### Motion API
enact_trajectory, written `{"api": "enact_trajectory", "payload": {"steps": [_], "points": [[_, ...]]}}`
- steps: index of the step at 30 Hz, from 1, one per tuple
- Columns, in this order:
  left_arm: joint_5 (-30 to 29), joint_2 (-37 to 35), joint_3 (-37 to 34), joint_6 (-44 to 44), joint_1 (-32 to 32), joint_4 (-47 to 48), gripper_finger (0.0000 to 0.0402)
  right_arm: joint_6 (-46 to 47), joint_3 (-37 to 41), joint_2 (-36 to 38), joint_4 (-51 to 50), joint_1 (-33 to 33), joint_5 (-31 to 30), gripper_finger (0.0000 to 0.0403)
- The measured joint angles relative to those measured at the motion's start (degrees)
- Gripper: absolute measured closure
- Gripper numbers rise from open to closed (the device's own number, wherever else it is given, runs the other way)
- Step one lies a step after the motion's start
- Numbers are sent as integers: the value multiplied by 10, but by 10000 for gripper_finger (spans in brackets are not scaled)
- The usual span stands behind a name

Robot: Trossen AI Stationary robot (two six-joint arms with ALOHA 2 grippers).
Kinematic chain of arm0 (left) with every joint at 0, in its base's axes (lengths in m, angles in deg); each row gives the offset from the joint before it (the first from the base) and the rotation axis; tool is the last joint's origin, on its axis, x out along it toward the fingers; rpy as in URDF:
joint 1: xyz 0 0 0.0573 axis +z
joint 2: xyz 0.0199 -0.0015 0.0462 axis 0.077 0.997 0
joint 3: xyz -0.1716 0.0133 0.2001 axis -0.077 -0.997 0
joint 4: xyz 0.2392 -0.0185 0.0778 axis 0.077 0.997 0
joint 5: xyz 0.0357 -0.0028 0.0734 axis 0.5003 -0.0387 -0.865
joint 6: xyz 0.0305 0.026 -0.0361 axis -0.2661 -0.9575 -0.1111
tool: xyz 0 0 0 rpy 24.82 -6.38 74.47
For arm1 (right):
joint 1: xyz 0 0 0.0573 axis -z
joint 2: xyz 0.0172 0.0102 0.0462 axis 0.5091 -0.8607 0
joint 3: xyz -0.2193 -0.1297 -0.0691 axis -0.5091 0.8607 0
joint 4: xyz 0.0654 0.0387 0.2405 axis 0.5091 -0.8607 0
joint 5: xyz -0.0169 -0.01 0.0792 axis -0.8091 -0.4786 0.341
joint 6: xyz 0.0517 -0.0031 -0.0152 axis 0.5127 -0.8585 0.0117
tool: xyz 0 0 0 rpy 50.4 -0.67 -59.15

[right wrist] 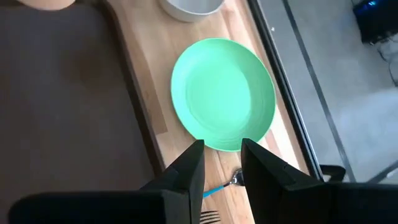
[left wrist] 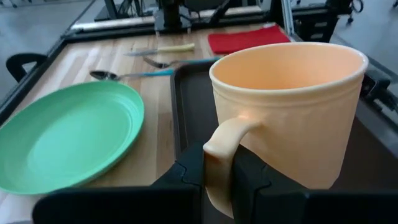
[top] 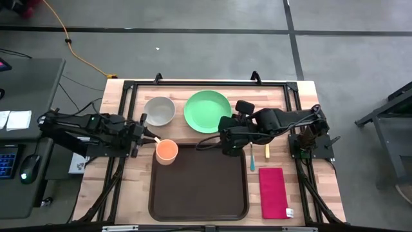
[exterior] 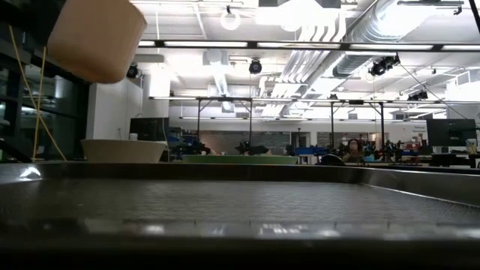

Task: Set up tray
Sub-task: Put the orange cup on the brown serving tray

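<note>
- Large dark brown rectangular tray [top: 198, 190] with raised rim lies at the table's near middle, long axis running left to right, bare but for its far-left corner.
- My left gripper [left wrist: 219, 177] is clamped on the handle of a peach ceramic mug [top: 167, 151], hanging over that corner; low view shows the mug clear of the tray floor.
- The tray lies straight below my left jaws: lowering is what's left.
- My right gripper [right wrist: 222, 158] hovers, fingers slightly apart and empty, just beside the round green plate [top: 207, 111].

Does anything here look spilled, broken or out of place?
Nothing stands out. The orange mug is upright and empty, held by its handle in the left gripper over a corner of the tray. The green plate and red napkin lie flat and tidy.
</note>
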Motion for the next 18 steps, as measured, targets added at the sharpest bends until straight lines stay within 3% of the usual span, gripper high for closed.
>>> {"api": "enact_trajectory", "payload": {"steps": [7, 18], "points": [[0, 0, -45, 5, 0, -52, 330, 26, 0, 6, 5, 0, 23, 320], [-1, 0, -66, -10, 0, -55, 330, 22, 0, 38, 50, -1, 28, 320]]}}
